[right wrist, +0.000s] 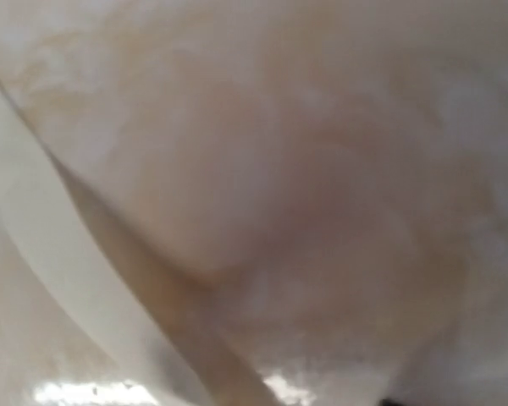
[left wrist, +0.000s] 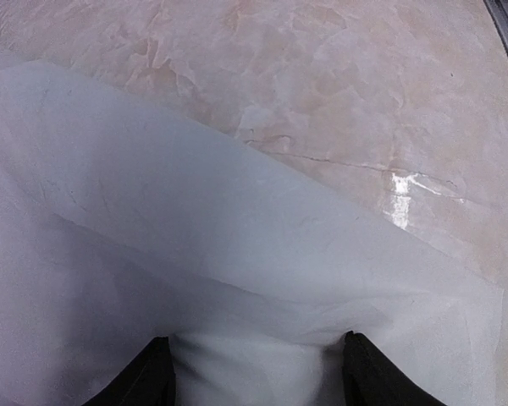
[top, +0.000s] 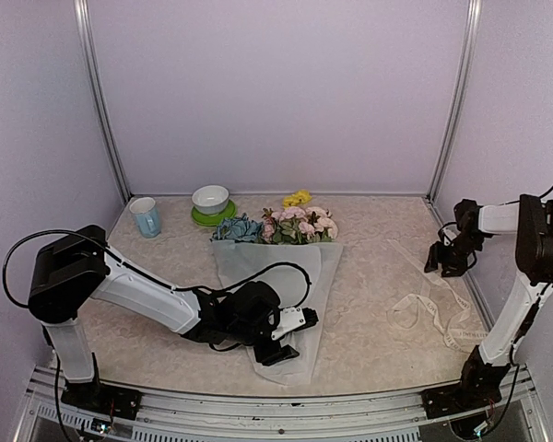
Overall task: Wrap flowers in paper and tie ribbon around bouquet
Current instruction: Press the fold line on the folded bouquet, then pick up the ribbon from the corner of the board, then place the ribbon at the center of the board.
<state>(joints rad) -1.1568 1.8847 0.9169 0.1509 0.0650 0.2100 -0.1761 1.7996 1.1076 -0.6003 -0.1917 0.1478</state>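
While left claw (top: 293, 337) clamps paper (left wrist: 237, 237), stems hidden; right wrist view blurred.

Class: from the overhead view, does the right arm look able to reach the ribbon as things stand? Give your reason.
Probably yes. The ribbon lies loose on the table close by the right gripper, nothing between them; the bouquet sits well to its left.

Both the left arm (top: 147, 299) and the right arm (top: 511, 313) are wearing smooth white shells on their long links, and bulky black housings are capping the joints. Thin black cables (top: 9, 267) are looping out from those housings. The left claw (left wrist: 258, 355) and right claw (top: 447, 262) are showing plain matte black fingers (left wrist: 140, 381), and flat black base plates (top: 465, 398) are sitting under both arms.
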